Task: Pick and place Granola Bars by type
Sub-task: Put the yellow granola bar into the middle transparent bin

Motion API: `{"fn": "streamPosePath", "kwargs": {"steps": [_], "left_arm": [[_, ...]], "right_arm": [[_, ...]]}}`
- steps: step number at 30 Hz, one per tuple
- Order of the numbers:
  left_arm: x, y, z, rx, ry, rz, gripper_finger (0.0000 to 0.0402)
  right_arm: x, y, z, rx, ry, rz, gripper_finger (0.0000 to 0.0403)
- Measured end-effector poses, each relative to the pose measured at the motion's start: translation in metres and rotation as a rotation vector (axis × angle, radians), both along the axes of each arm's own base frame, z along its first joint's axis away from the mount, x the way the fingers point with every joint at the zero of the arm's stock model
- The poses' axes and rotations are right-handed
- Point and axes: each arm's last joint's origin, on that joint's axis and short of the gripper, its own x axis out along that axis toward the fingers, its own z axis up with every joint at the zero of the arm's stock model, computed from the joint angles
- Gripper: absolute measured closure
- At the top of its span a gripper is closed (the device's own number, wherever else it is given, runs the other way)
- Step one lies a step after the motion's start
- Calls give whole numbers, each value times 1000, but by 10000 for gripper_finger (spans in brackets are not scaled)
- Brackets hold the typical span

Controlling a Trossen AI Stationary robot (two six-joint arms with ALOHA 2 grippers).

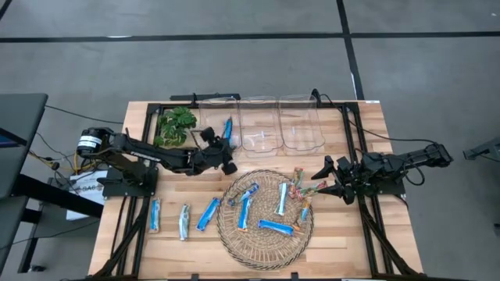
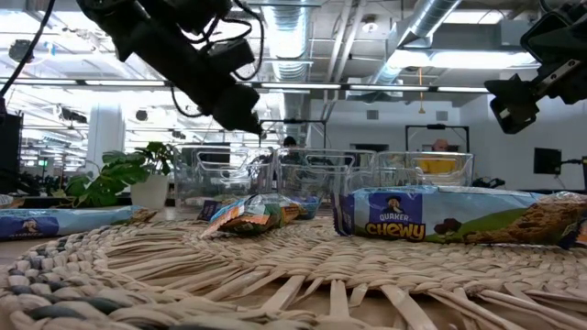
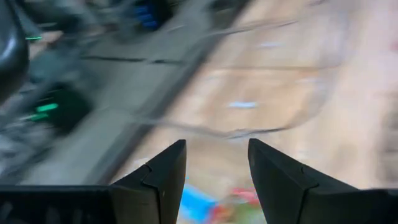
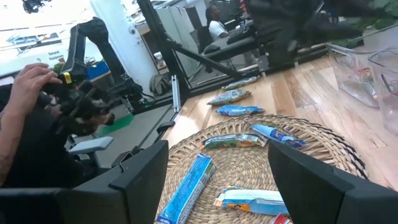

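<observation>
One blue bar (image 1: 227, 128) lies in the leftmost bin (image 1: 219, 109); both grippers' jaws released.

We see a bench (image 1: 367, 257) of pale wood planks with a smooth, matt face. On it lies a round mat (image 1: 266, 234) woven of dry straw-like fibre, rough and ribbed. The granola bars (image 1: 275, 227) wear glossy printed film wrappers, crinkled at the ends. Three bins (image 1: 260, 125) are clear, shiny plastic. Both tools, left (image 1: 226, 156) and right (image 1: 332, 178), look like dark matt plastic.
</observation>
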Motion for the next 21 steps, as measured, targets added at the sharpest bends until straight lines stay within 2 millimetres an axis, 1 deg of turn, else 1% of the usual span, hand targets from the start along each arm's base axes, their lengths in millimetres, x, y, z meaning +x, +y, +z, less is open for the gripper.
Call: {"fn": "streamPosePath", "kwargs": {"steps": [4, 10, 14, 16, 18, 21], "left_arm": [[6, -12, 3, -99, -46, -217, 235], [9, -34, 4, -231, -62, -561, 235], [8, -49, 4, -378, -58, -821, 235], [7, -57, 4, -468, -57, -924, 235], [5, -65, 3, -560, -43, -980, 235], [0, -75, -2, -674, 16, -960, 235]], "right_arm": [[0, 0, 0, 0, 0, 0, 132], [0, 0, 0, 0, 0, 0, 132], [0, 0, 0, 0, 0, 0, 132], [0, 0, 0, 0, 0, 0, 132], [0, 0, 0, 0, 0, 0, 132], [0, 0, 0, 0, 0, 0, 132]]}}
